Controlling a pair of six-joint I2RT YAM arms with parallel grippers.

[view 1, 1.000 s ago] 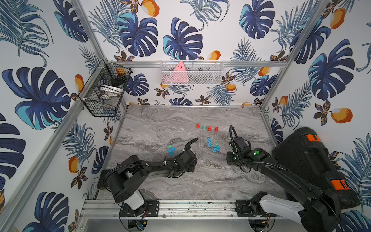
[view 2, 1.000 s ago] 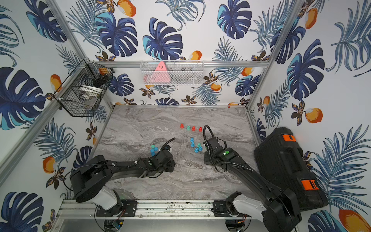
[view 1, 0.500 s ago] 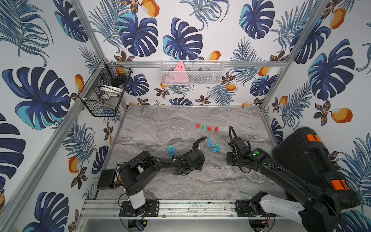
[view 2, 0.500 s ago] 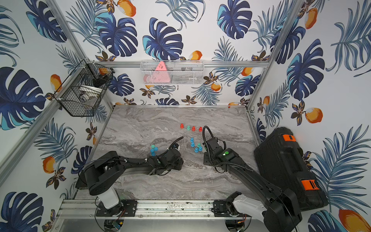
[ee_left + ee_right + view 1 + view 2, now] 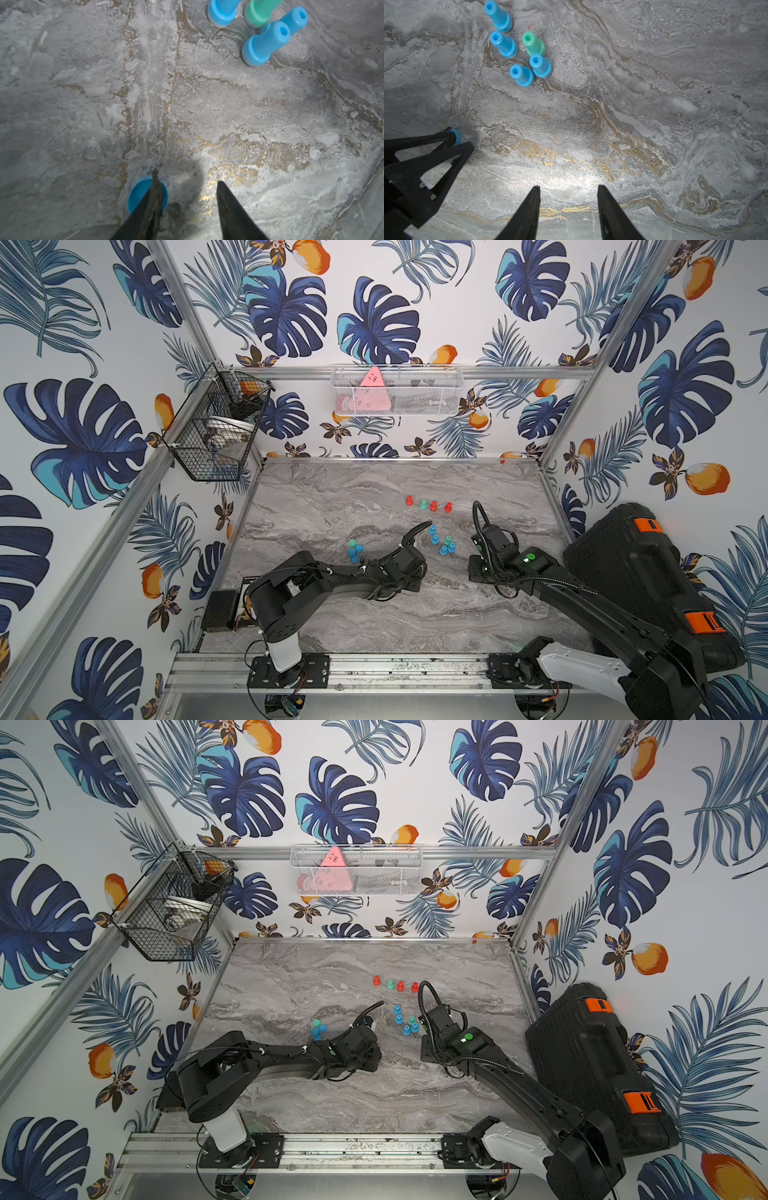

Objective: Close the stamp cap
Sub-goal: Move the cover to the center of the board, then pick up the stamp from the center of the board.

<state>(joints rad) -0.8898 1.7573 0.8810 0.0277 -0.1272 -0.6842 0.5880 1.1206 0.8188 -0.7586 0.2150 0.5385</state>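
My left pincer (image 5: 186, 176) is narrowly parted, holding nothing; the blue stamp cap (image 5: 138, 196) lies beneath one fingertip (image 5: 154, 187), outside the gap. I'd shift sideways until both fingers straddle it, then squeeze gently.

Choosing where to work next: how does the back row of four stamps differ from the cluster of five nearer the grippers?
The back row holds three red stamps and one green; the cluster holds four blue and one green. The back row forms a spaced line; the cluster is bunched. The back row sits farther back on the marble table than the cluster. Both stand upright on it.
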